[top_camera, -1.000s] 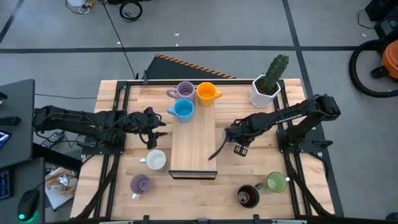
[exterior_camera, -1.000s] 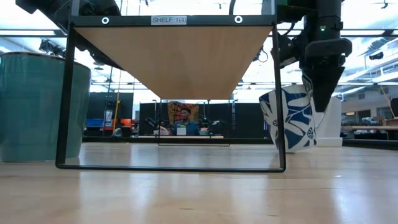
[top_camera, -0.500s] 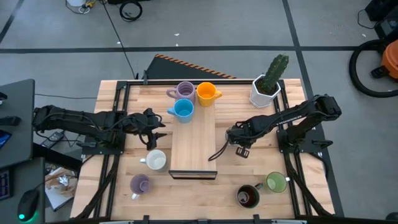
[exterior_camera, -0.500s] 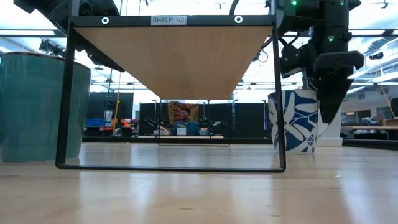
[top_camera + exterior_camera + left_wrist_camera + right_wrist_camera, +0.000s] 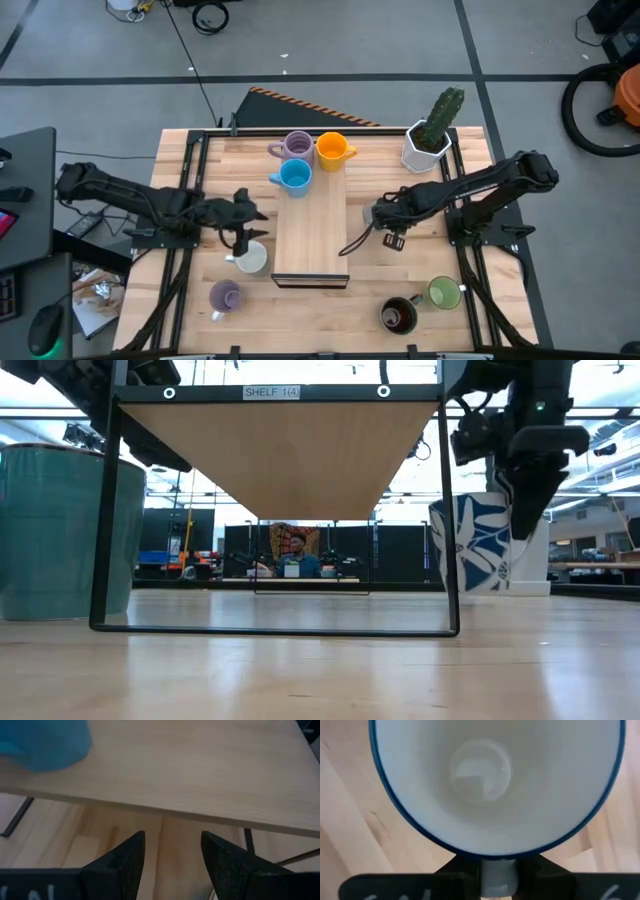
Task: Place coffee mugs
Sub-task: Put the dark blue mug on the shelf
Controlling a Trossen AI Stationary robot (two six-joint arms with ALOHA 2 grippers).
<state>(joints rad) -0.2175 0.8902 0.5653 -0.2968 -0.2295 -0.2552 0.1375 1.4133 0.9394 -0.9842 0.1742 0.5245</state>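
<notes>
One wide table point(image 5: 390, 170) bears everything, with the shelf point(image 5: 312, 235) at its middle: a wooden board on a thin black frame. Three mugs stand at the shelf's far end, lilac point(image 5: 297, 146), orange point(image 5: 332, 150) and blue point(image 5: 295, 176); the near half of the board is bare.

The right gripper point(image 5: 385, 228) hangs just beside the shelf's right edge. Its fingers are pinched narrow on the handle of a patterned mug point(image 5: 495, 785), white inside with a blue rim. From table height the mug point(image 5: 478, 545) hangs upright under the gripper point(image 5: 527, 500).

The step in hand looks like setting this mug down on the table right of the shelf. To do it well:
- lift until the mug's base clears the table before moving sideways
- keep it upright, since a handle pinch can let it swing
- aim for the bare table right of the shelf's far half
- lower until the base sits flat, then let go

The left gripper point(image 5: 243, 228) waits with fingers part open by the shelf's left edge, over the white mug point(image 5: 250, 258). Green point(image 5: 443, 292), brown point(image 5: 398, 315) and a second lilac point(image 5: 225, 295) sit near the table's front
</notes>
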